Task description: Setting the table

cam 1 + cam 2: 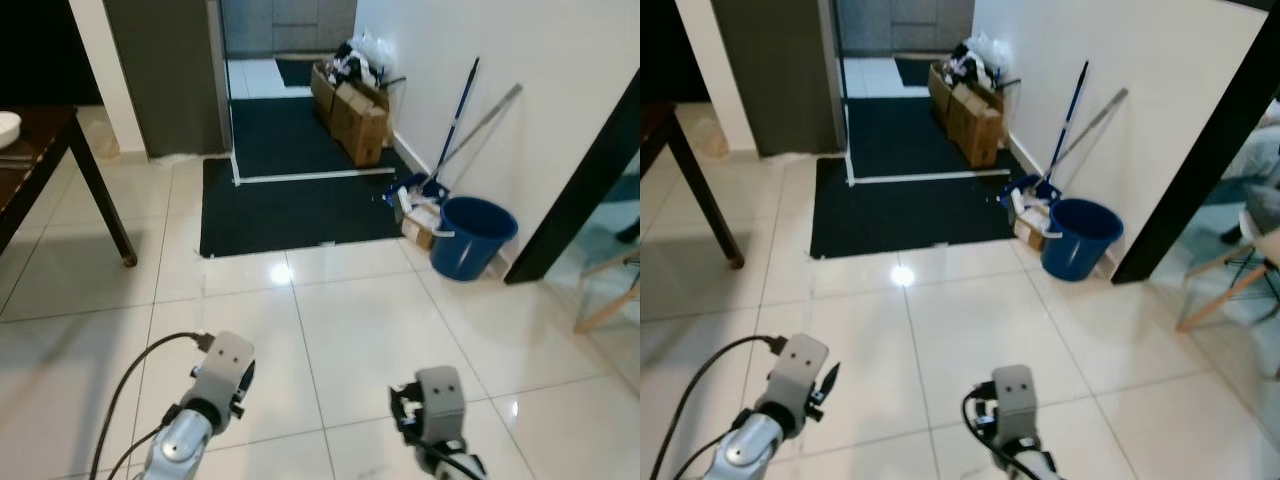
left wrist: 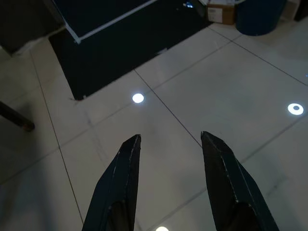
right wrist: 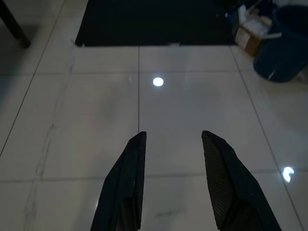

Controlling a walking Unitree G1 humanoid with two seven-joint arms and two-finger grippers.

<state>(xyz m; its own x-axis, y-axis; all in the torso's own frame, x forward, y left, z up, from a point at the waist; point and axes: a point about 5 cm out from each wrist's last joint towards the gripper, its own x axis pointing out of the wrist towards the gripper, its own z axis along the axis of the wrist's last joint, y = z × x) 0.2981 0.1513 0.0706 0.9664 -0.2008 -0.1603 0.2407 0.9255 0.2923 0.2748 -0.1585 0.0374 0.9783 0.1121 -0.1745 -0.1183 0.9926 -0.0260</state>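
1. A white tiled floor (image 1: pixel 360 330) is seen ahead, with a dark mat (image 1: pixel 290 200) laid before a doorway.
2. The left gripper (image 2: pixel 169 139) is held high over the tiles, its two black fingers (image 2: pixel 122 173) spread apart with nothing between them.
3. The right gripper (image 3: pixel 173 134) is likewise held above the floor, its fingers (image 3: pixel 219 173) parted and empty.
4. The silver wrists of both arms are seen at the lower edge of the head views, the left one (image 1: pixel 215 385) with a black cable looped beside it, the right one (image 1: pixel 435 405) nearer the middle.
5. A dark wooden table (image 1: pixel 40 150) is seen at the far left, well apart from both grippers; one leg stands on the tiles beside the mat.
6. A white dish (image 1: pixel 8 127) is seen at the table's edge, only partly in view.
7. A blue bucket (image 1: pixel 475 237) stands by the right wall, with a small box (image 1: pixel 420 225) just beside it and a mop (image 1: pixel 455 120) leaning on the wall behind.
8. Cardboard boxes (image 1: pixel 355 115) are stacked along the wall past the mat.
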